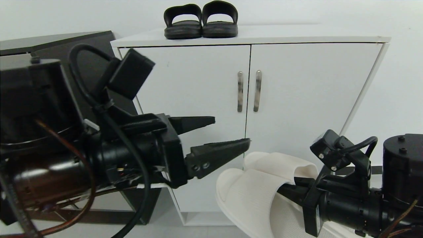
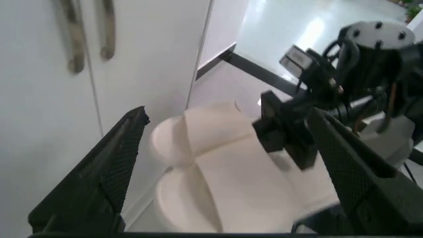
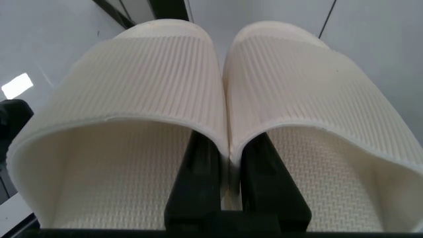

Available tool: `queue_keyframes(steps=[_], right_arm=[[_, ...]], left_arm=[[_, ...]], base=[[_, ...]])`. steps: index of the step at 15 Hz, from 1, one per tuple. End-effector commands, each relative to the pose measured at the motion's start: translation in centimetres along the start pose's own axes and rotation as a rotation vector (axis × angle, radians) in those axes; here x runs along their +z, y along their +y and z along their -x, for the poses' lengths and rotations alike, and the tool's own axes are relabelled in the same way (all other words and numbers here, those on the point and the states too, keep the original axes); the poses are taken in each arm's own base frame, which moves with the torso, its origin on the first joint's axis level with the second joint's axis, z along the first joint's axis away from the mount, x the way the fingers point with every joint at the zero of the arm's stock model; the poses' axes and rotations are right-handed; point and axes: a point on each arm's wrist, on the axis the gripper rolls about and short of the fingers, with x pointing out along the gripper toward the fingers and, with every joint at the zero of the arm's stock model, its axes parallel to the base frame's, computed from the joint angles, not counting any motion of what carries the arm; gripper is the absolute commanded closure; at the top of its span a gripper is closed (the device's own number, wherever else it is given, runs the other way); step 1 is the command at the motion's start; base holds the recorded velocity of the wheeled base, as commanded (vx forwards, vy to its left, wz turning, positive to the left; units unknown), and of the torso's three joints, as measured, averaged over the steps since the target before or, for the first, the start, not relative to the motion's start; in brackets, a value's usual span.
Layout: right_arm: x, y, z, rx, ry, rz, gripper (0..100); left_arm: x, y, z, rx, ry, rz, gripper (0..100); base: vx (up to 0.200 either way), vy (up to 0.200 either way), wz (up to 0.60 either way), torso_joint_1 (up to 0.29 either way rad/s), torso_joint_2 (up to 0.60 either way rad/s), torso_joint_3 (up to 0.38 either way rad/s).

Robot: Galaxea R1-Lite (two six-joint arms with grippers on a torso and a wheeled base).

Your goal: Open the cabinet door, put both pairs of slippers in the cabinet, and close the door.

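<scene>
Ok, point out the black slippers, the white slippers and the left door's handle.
black slippers [image 1: 182, 10], head view, one slipper's strap
white slippers [image 3: 152, 79], right wrist view, ribbed strap
left door's handle [image 1: 240, 92], head view, mid bar

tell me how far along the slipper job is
Nothing is finished: both cabinet doors are shut. In hand: the right hand grips the white slippers, and the open left hand hovers in front of the doors. Left: open a door, put in the white pair and the black slippers from the cabinet top, close.
</scene>
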Motion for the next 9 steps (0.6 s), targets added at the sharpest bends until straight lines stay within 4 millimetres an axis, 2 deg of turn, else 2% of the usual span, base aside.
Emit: queue_keyframes(steps=[1, 2, 3, 4, 6, 9], right_arm=[[0.0, 0.0, 0.0, 0.008, 0.001, 0.000, 100], [0.0, 0.0, 0.1, 0.008, -0.001, 0.000, 100], [0.0, 0.0, 0.1, 0.008, -0.001, 0.000, 100], [-0.1, 0.0, 0.1, 0.008, 0.001, 0.000, 100], [0.0, 0.0, 0.2, 0.009, -0.003, 0.000, 100], [0.0, 0.0, 0.5, 0.007, -0.004, 0.000, 100]], left_arm=[[-0.3, 0.8, -3.9, -0.023, 0.031, 0.016, 0], [-0.2, 1.0, -4.9, -0.047, 0.034, 0.041, 0], [-0.2, 1.0, -4.9, -0.047, 0.034, 0.041, 0], [0.4, 1.4, -5.9, -0.132, 0.022, 0.050, 0], [1.2, 1.6, -6.7, -0.163, 0.003, 0.082, 0], [1.8, 2.1, -8.9, -0.201, -0.008, 0.127, 0]], base=[[0.000, 0.000, 0.00, 0.000, 0.00, 0.000], [0.000, 0.000, 0.00, 0.000, 0.00, 0.000], [0.000, 0.000, 0.00, 0.000, 0.00, 0.000], [0.000, 0.000, 0.00, 0.000, 0.00, 0.000], [0.000, 0.000, 0.00, 0.000, 0.00, 0.000], [0.000, 0.000, 0.00, 0.000, 0.00, 0.000]])
